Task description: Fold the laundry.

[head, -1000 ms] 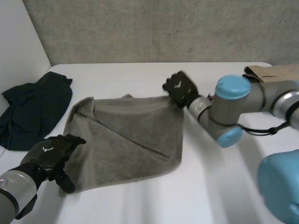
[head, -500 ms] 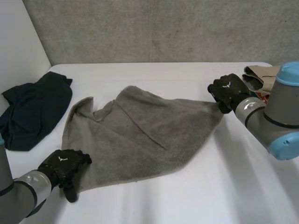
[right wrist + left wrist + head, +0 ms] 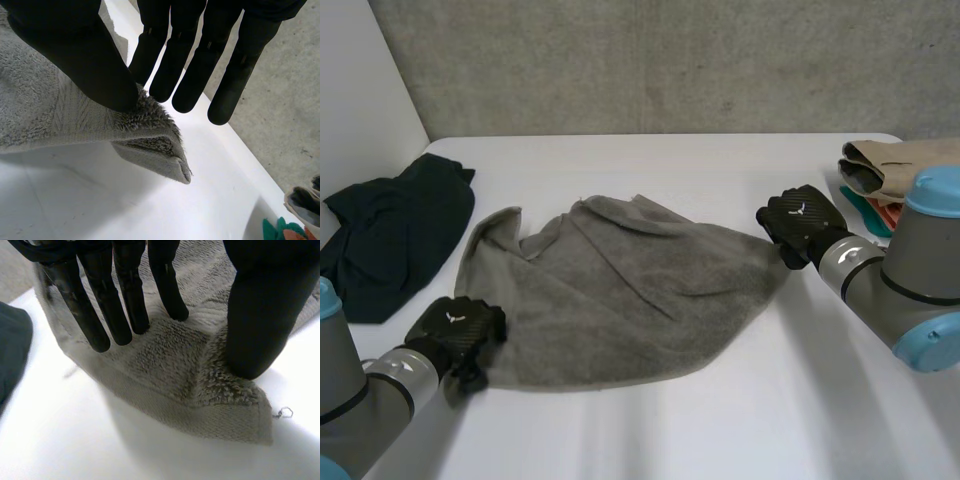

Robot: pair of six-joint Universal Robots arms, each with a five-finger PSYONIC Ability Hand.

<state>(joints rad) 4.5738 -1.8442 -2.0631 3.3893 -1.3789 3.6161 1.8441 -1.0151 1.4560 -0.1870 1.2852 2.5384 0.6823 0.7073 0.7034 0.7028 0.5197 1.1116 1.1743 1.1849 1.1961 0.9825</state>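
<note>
We see the grey towel (image 3: 630, 290) lying rumpled across the middle of the white table (image 3: 720, 430), spanning the space between the two hands. The left hand (image 3: 460, 335) is on the towel's near left corner. In its wrist view the straight fingers (image 3: 125, 305) and the thumb (image 3: 260, 315) bear down on the cloth with a small ridge of pile nipped between them, and the corner lies flat just past the fingertips. The right hand (image 3: 798, 225) has the right corner — thumb (image 3: 80, 55) on top, fingers (image 3: 200, 60) behind — pinched and lifted clear of the table. A dark garment (image 3: 390, 235) lies just beside the towel's left edge, and a pile of clothes (image 3: 890, 165) lies beyond the right hand.
</note>
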